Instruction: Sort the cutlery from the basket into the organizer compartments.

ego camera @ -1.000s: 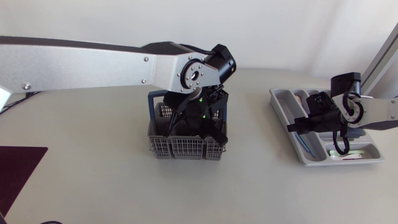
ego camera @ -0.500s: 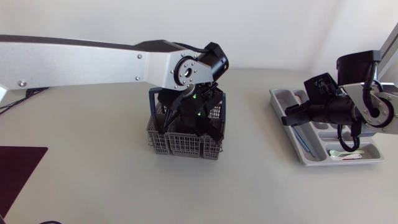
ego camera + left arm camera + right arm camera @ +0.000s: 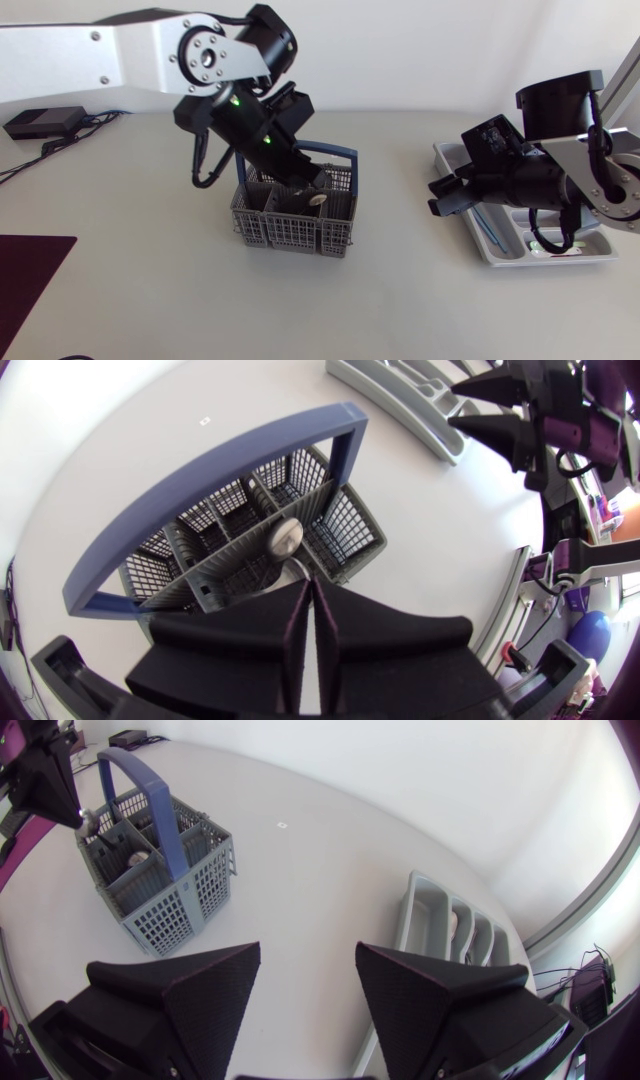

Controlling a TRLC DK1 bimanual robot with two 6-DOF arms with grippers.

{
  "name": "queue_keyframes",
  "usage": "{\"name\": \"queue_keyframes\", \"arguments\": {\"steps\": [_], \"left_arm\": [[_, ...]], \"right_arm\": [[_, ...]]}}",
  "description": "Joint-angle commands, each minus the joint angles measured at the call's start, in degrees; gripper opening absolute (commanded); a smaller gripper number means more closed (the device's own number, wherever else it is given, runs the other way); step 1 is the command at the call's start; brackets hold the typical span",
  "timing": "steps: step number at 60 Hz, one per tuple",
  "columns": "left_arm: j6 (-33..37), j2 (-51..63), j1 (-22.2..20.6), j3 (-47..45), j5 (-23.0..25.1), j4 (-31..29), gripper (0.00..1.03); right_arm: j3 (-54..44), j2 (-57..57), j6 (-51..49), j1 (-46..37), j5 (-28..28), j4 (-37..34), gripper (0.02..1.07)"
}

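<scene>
The grey mesh basket [image 3: 290,236] with a blue handle [image 3: 331,153] stands mid-table. My left gripper [image 3: 312,192] is tilted over it, shut on a metal piece of cutlery [image 3: 285,539] whose rounded end sticks out just ahead of the fingertips, above the basket's [image 3: 345,530] compartments. Left of the grey organizer [image 3: 500,258], my right gripper [image 3: 443,197] hovers open and holds nothing. Its wrist view shows the spread fingers [image 3: 205,985], the basket [image 3: 165,910] far ahead and the organizer [image 3: 412,920] beside it. A teal-handled piece [image 3: 490,231] and a pale piece [image 3: 556,247] lie in the organizer.
A dark red mat [image 3: 30,285] covers the table's front left corner. A black box [image 3: 40,122] with cables sits at the back left. My right arm's gripper [image 3: 510,415] shows beyond the basket in the left wrist view, near the organizer [image 3: 395,390].
My left gripper closed and rose out of the basket, the wrist swinging back left. The basket turned a little. My right gripper moved left off the organizer and opened wider.
</scene>
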Motion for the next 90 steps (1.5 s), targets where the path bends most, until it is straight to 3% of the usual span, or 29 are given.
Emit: {"name": "queue_keyframes", "arguments": {"steps": [1, 20, 35, 41, 51, 64, 76, 90], "left_arm": [[0.37, -3.23, 2.25, -1.44, 2.98, -0.73, 0.04], [4.33, -11.93, 5.59, -1.62, 15.55, -0.99, 0.04], [17.34, -14.30, 5.67, -2.06, 25.66, -5.56, 0.04], [22.35, -14.65, 2.68, -3.38, 26.01, -5.47, 0.04], [28.94, -14.57, -2.85, -4.61, 26.10, -4.77, 0.04], [39.31, -14.04, -8.92, -9.26, 26.01, -2.22, 0.04], [43.35, -12.37, -12.43, -10.85, 26.01, -1.17, 0.04], [43.44, -9.03, -14.10, -9.09, 26.63, -2.22, 0.04]], "right_arm": [[-0.70, -1.09, 1.71, 1.70, 0.85, -1.06, 0.72], [-0.96, -8.03, -0.31, 3.01, -1.52, -3.17, 0.75], [-2.46, -15.24, -5.76, 1.43, -8.29, -5.54, 0.75], [-3.34, -17.00, -7.25, -0.94, -13.47, -6.33, 0.80], [-6.06, -18.67, -12.26, -5.16, -22.00, -7.38, 0.81], [-10.90, -21.13, -22.11, -5.95, -29.82, -10.02, 0.86], [-13.97, -22.44, -29.14, -3.67, -33.69, -10.99, 0.86], [-16.35, -26.40, -29.40, 5.12, -32.90, -10.02, 0.85]]}}
